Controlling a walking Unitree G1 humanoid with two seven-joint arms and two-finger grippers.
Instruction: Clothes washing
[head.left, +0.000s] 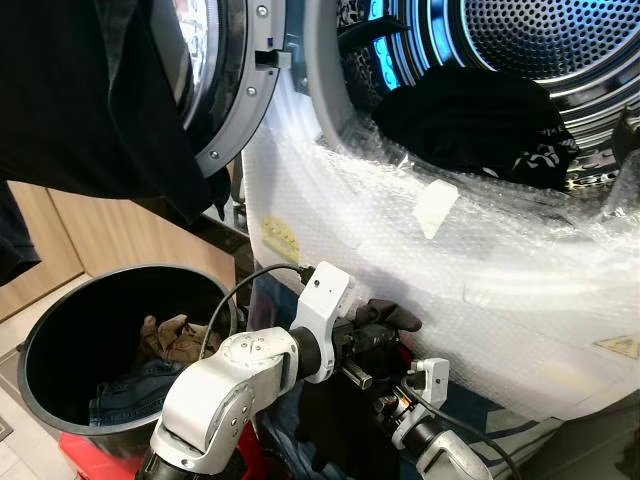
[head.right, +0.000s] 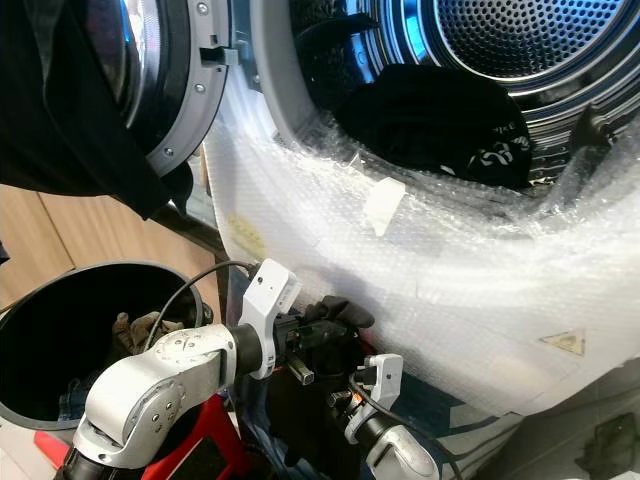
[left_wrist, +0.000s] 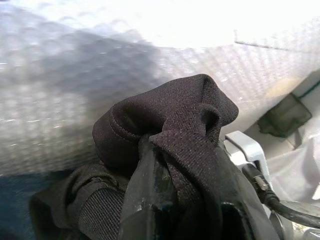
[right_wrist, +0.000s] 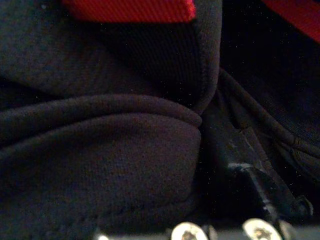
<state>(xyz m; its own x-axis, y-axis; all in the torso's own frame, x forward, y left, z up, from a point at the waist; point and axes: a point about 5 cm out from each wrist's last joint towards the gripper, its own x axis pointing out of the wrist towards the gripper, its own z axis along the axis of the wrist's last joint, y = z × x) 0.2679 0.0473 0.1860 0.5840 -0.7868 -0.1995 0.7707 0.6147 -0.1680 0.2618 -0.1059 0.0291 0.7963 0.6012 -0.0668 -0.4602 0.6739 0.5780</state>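
Note:
A black garment (head.left: 345, 425) hangs in front of the washing machine, below its open mouth. My left gripper (head.left: 392, 318) is shut on a bunched fold of it (left_wrist: 170, 120), close against the bubble-wrapped front panel (head.left: 480, 270). Just below, my right gripper (head.left: 388, 406) is buried in the same dark cloth (right_wrist: 110, 150), with the fabric gathered at one black finger (right_wrist: 235, 155). Inside the drum (head.left: 540, 40) lies another pile of black clothes (head.left: 470, 120).
The round door (head.left: 235, 90) stands open to the left, with a dark garment (head.left: 90, 100) draped in front of it. A black bin (head.left: 60, 330) at lower left holds a brown cloth (head.left: 170, 338) and denim (head.left: 130, 390). A red plastic object stands below it.

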